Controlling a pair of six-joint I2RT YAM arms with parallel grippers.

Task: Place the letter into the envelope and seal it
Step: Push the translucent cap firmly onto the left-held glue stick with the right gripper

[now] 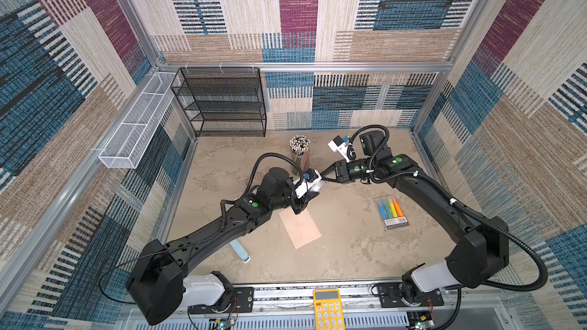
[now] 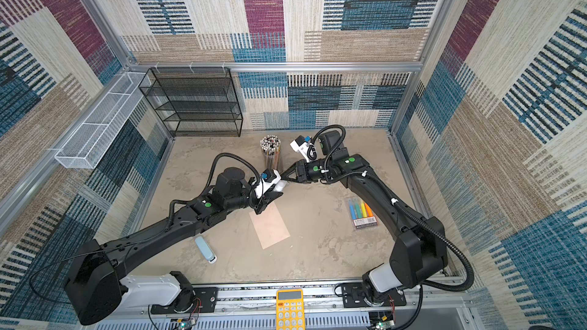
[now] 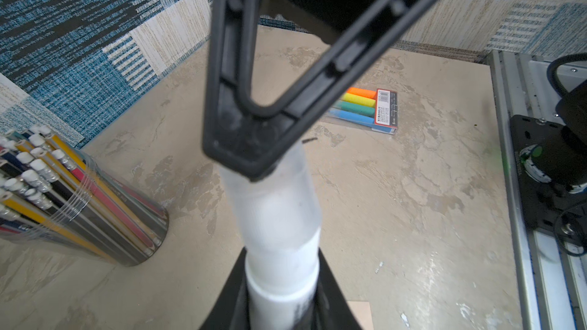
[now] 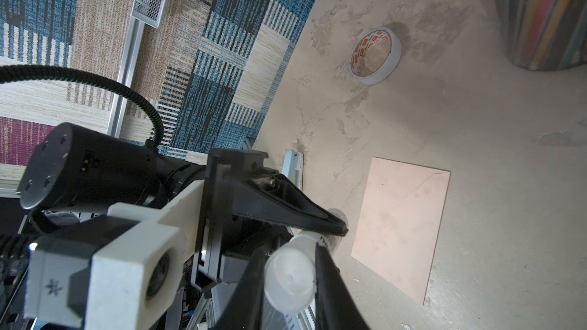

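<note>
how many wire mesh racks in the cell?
2. White mesh basket hangs on the left wall; black mesh shelf stands against the back wall, in the left corner. No third shows, though the arms cover some of the table.

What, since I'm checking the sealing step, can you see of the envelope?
The envelope is a plain pale peach paper rectangle with faint blotches, lying flat and askew on the beige table. A diagonal fold line crosses its upper face; whether the flap is stuck I cannot tell. In a top view the left gripper hangs over its far corner; nothing else visibly touches it.
</note>
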